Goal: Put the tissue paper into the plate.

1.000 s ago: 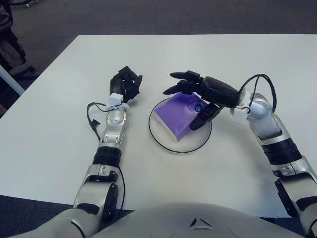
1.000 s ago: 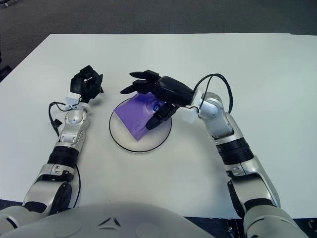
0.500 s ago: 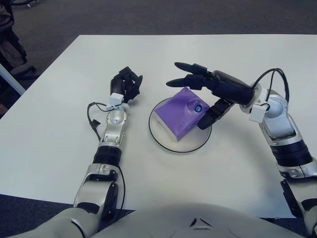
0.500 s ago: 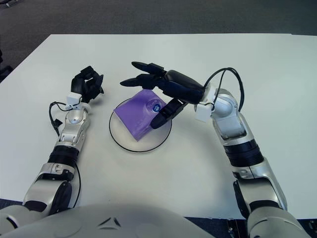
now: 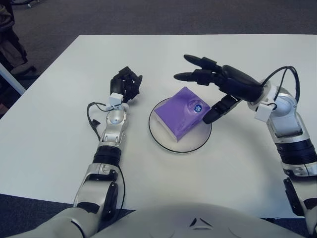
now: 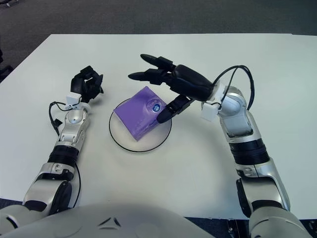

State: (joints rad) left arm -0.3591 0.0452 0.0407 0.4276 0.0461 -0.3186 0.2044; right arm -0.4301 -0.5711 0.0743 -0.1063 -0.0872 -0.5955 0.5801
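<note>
One purple tissue paper pack [image 5: 181,111] lies inside the plate [image 5: 166,140], so the right hand [image 5: 223,89] hovers just right of the plate with fingers spread, while the left hand [image 5: 126,84], left of the plate, is curled and holds nothing.

A white worktop [image 5: 59,139] fills most of the view, with dark grey carpeted floor [image 5: 163,15] beyond its far edge and, at the far left, what may be a dark chair or bag [image 5: 7,42], too cropped to tell.
</note>
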